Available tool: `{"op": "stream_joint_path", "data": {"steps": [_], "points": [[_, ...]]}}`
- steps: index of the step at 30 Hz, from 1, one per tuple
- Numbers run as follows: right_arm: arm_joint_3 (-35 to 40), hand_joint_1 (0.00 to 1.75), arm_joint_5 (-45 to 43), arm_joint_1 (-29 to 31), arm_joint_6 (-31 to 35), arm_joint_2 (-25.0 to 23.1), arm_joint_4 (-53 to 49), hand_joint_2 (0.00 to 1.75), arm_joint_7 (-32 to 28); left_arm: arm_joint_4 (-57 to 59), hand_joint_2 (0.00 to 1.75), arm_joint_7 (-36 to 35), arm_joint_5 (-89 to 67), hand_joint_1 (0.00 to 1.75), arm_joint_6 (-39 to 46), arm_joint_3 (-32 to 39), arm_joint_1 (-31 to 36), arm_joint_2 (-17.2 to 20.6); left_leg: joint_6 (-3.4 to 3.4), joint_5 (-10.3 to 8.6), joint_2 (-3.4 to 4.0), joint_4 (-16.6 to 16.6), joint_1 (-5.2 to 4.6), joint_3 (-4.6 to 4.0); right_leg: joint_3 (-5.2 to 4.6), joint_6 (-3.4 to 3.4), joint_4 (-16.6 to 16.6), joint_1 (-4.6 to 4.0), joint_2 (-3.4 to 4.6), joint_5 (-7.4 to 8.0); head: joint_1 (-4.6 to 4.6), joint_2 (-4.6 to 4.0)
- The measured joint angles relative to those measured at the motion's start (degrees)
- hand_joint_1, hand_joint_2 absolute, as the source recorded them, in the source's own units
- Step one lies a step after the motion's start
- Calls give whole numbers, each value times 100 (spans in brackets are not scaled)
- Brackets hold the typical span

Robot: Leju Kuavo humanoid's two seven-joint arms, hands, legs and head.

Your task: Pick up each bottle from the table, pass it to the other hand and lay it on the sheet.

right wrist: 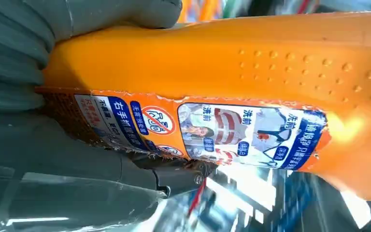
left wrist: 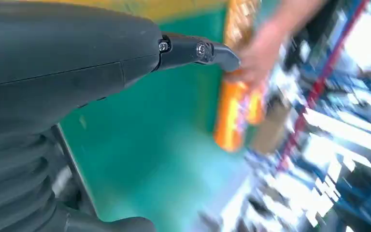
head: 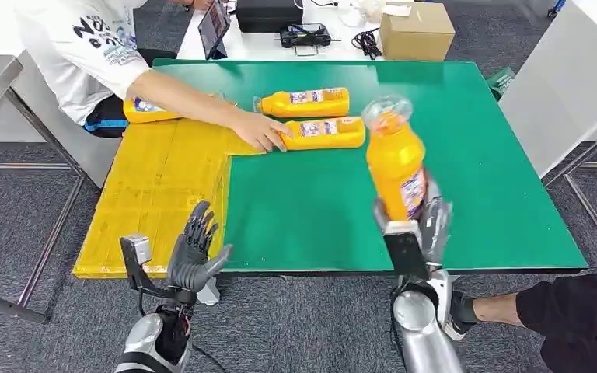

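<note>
My right hand [head: 424, 225] grips an orange bottle [head: 395, 159] upright above the green table [head: 482, 179], cap end up; the right wrist view shows the orange bottle [right wrist: 251, 67] with its blue label pressed against my fingers [right wrist: 101, 14]. My left hand [head: 194, 250] hangs open with fingers spread at the front edge of the yellow sheet [head: 159, 186]. Two more orange bottles [head: 305, 102] [head: 322, 133] lie on the table at the back. A third [head: 149, 110] lies at the sheet's far end. A blurred orange bottle [left wrist: 232, 116] appears in the left wrist view.
A person in a white shirt [head: 78, 47] reaches across the sheet, their hand [head: 260, 132] on the nearer lying bottle. A cardboard box [head: 416, 29] and dark devices sit on the white desk behind. Another person's leg [head: 560, 311] is at the lower right.
</note>
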State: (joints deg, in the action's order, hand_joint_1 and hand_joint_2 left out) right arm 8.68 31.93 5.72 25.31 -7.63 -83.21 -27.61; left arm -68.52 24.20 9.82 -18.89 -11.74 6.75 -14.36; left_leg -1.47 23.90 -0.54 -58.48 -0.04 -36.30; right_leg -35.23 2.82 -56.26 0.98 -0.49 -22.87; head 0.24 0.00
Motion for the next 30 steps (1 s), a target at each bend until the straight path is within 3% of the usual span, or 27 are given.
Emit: {"op": "stream_joint_path", "data": {"steps": [6,20,30], "points": [[181,175,61,-209,-253,-199,478,175,-295,-295,175,-15,336,0,-321,-378,-59,146,1,1,-4,0,1,-2,-1,-1,0,0,-1,-1,0,0],[271,175,109,-230,-485,-247,743,175,-303,-424,175,-11,419,0,-415,-596,-85,297,1,1,-2,0,0,-1,-1,-1,0,0,0,-1,0,0],[1115,175,409,-140,-758,-492,1576,175,-386,-345,175,-63,415,0,-570,-983,-79,332,1,1,-1,1,4,-1,-2,-2,0,-1,0,-2,2,0]]}}
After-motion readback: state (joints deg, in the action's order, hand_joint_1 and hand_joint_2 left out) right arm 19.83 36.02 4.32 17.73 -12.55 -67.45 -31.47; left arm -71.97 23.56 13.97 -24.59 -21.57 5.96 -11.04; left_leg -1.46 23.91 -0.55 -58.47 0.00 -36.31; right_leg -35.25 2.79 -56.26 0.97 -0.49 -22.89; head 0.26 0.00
